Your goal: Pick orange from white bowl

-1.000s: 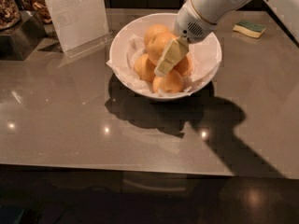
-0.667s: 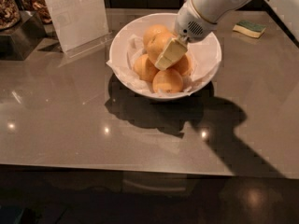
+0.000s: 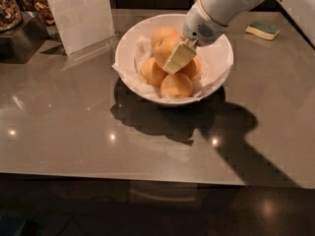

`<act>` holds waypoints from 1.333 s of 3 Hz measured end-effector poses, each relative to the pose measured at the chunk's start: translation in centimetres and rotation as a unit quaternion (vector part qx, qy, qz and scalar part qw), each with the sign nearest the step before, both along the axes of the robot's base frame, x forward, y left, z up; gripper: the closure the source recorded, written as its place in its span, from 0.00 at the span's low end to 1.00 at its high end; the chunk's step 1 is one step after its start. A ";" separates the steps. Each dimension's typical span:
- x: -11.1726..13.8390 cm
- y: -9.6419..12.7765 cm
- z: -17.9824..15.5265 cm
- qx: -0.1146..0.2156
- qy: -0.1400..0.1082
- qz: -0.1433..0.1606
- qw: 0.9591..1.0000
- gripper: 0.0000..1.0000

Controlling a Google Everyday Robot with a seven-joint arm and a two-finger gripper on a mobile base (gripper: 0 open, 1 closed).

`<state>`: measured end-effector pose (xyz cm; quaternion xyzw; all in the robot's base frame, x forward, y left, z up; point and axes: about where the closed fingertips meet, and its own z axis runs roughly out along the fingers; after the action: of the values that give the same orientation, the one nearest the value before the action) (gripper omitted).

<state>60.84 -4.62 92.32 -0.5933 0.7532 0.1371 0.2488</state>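
Height barely changed, claw [image 3: 179, 57] over white bowl [image 3: 127, 45] clamps orange [image 3: 166, 47]; smooth skin may slip onto neighbours [image 3: 176, 85] beneath.

The room is dim, and the light comes from above. The white bowl [image 3: 125, 48] is the brightest thing here. It throws a big dark shadow on the table [image 3: 64, 127] just in front of it. The shadow of the arm [image 3: 221, 4] runs off to the right of that. Small bright spots of glare shine on the table in front of the bowl. The gripper [image 3: 179, 57] is over the bowl, lit pale yellow, beside the glowing orange [image 3: 162, 48]. Behind the bowl it is very dark.
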 end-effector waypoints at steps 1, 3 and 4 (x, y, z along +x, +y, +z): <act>0.0 0.0 0.0 0.000 0.000 0.000 1.000 1.00; -1.3 0.3 1.0 0.014 0.008 0.037 0.999 1.00; -4.1 -1.1 3.7 0.044 0.001 0.061 0.997 1.00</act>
<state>56.76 -5.70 96.03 -0.6263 0.7094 0.1852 0.2651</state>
